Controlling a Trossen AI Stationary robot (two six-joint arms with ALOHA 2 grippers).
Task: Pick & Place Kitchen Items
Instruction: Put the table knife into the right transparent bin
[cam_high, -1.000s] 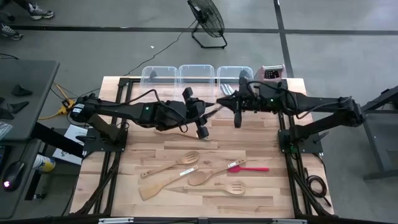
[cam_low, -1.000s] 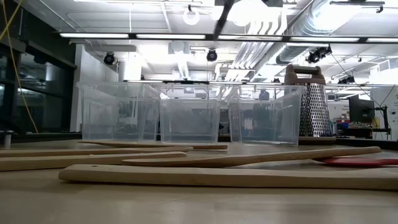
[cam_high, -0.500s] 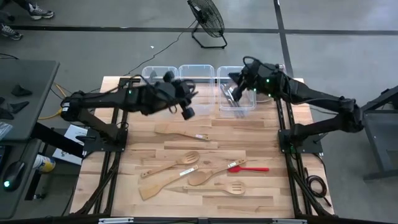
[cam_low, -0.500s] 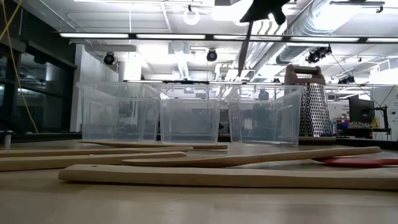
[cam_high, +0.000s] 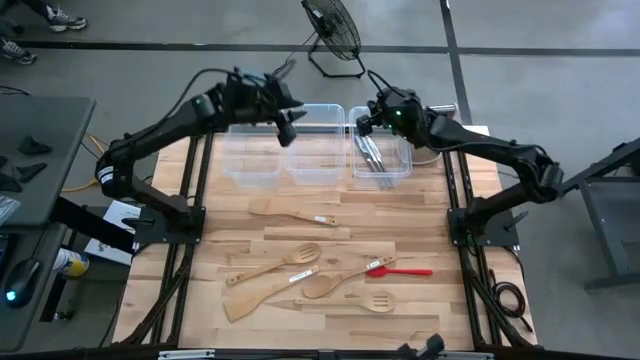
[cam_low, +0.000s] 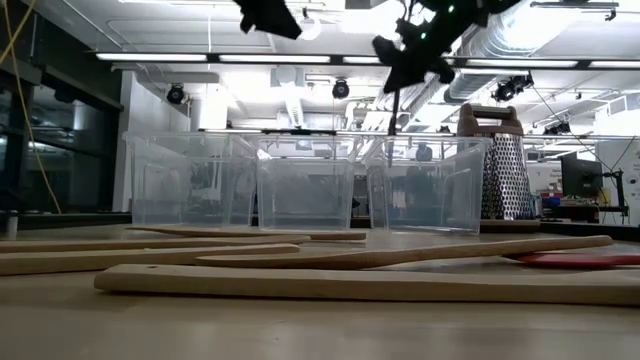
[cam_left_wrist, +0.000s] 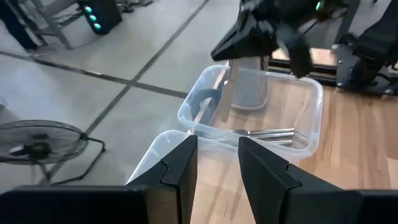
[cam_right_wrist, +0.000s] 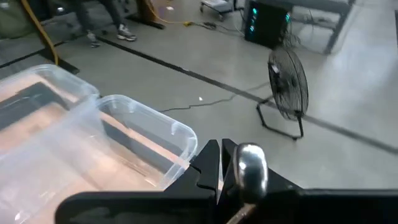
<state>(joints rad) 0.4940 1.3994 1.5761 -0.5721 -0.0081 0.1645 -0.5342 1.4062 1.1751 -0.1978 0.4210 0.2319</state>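
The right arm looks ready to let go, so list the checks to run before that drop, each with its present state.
1. Right gripper shut on the metal utensil: ok.
2. Utensil hanging above the right tub, near one wall: ok.
3. Room beside the silver utensils lying in that tub: ok.
4. Left gripper open, empty, apart from the right arm: ok.
5. Wooden utensils and red spatula off the table: not ok.

Two black jointed arms (cam_high: 160, 130), thin black cables, green indicator light.
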